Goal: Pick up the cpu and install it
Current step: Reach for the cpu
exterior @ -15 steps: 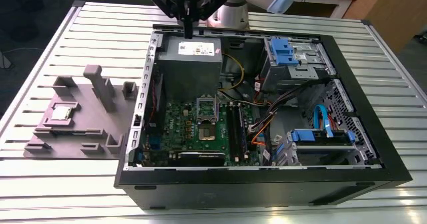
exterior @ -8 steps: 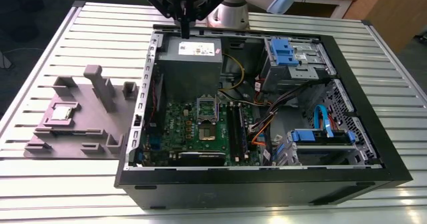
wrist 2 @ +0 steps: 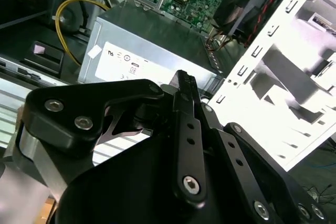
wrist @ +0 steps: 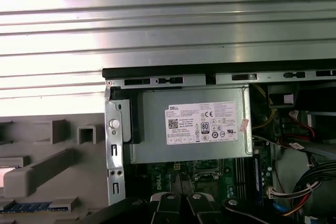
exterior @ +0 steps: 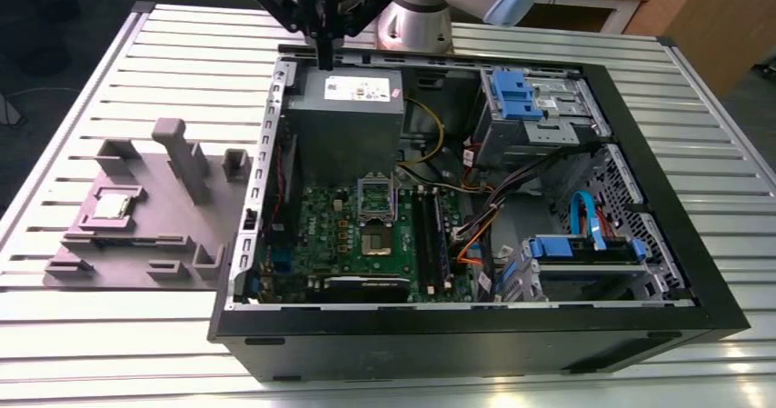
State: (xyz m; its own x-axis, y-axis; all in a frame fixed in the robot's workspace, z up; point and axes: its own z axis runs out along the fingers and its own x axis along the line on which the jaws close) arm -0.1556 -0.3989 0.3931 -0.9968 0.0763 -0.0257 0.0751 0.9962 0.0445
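The cpu (exterior: pixel 112 205), a small silvery square with a pale rim, lies in a recess of the grey fixture (exterior: pixel 145 217) at the exterior view's left, outside the computer case. My gripper (exterior: pixel 327 60) hangs above the case's back edge, over the grey power-supply box (exterior: pixel 345 108), far from the cpu. Its black fingers are pressed together with nothing between them, as both wrist views show (wrist 2: pixel 184 80) (wrist: pixel 177 182). The dark socket (exterior: pixel 373 242) sits on the green motherboard (exterior: pixel 322 222) with its metal frame (exterior: pixel 376 194) raised.
The open black case (exterior: pixel 485 335) lies on a ribbed metal table (exterior: pixel 122 81). Inside are blue drive bays (exterior: pixel 528 94), loose coloured cables (exterior: pixel 485 199) and black memory sticks (exterior: pixel 431 235). The fixture carries upright grey posts (exterior: pixel 182 158).
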